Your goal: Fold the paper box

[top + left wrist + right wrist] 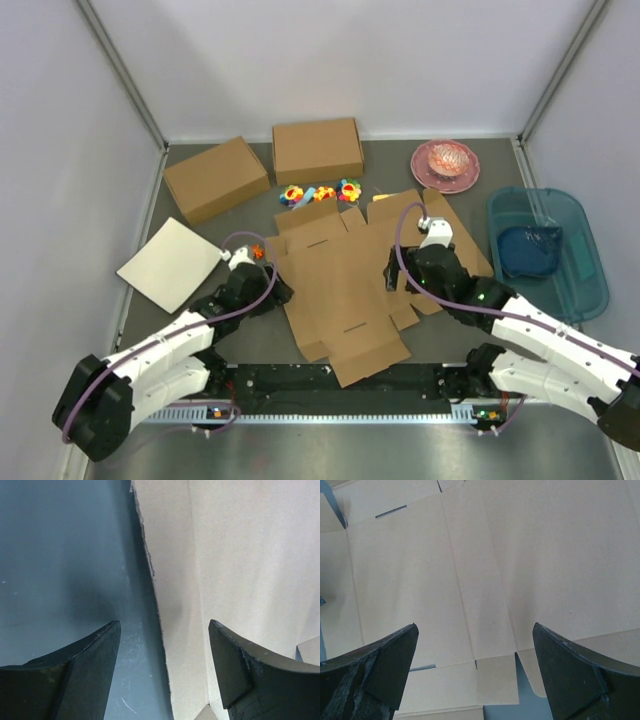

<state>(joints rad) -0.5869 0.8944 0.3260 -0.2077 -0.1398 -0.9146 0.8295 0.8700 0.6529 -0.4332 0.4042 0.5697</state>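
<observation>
Left gripper [164, 626], spread, straddles the flat brown die-cut cardboard sheet's [335, 285] edge; right gripper [475, 626] is spread wide over it.

White left arm [165, 350] and right arm [560, 345], black at joints, each trailing a purple cable [398, 245]; scuffed black fingers [365, 680]

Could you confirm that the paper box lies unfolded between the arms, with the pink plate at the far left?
Not quite: the top external view shows the pink plate at the far right, beyond the unfolded paper box; the rest is right.
</observation>
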